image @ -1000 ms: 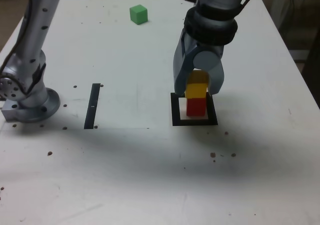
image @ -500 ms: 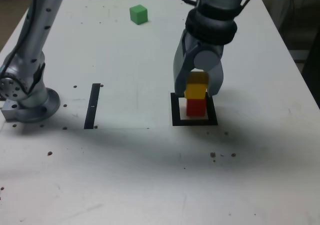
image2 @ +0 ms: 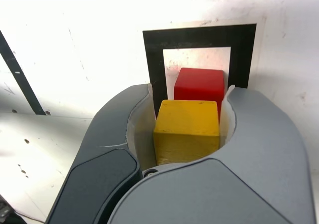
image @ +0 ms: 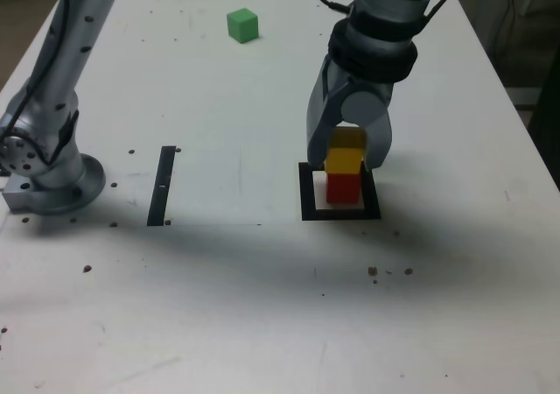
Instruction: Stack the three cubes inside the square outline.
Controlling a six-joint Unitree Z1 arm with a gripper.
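Observation:
A red cube (image: 344, 188) (image2: 200, 84) stands inside the square outline (image: 308, 200) (image2: 199, 36). On top of it in the exterior view sits a yellow cube (image: 344, 160) (image2: 187, 129). My gripper (image: 346, 162) (image2: 189, 97) reaches down from above, shut on the yellow cube with one grey finger on each side. Far off at the back of the table, toward the exterior view's left, the green cube (image: 242, 24) lies alone.
A thin black strip (image: 162, 184) (image2: 17, 74) is marked on the white table to the exterior view's left of the outline. The arm's grey base (image: 48, 179) stands at the left edge. Small dark specks dot the tabletop.
The wrist has leaned slightly toward the exterior view's right. The yellow cube stays gripped over the red one, and the green cube has not moved.

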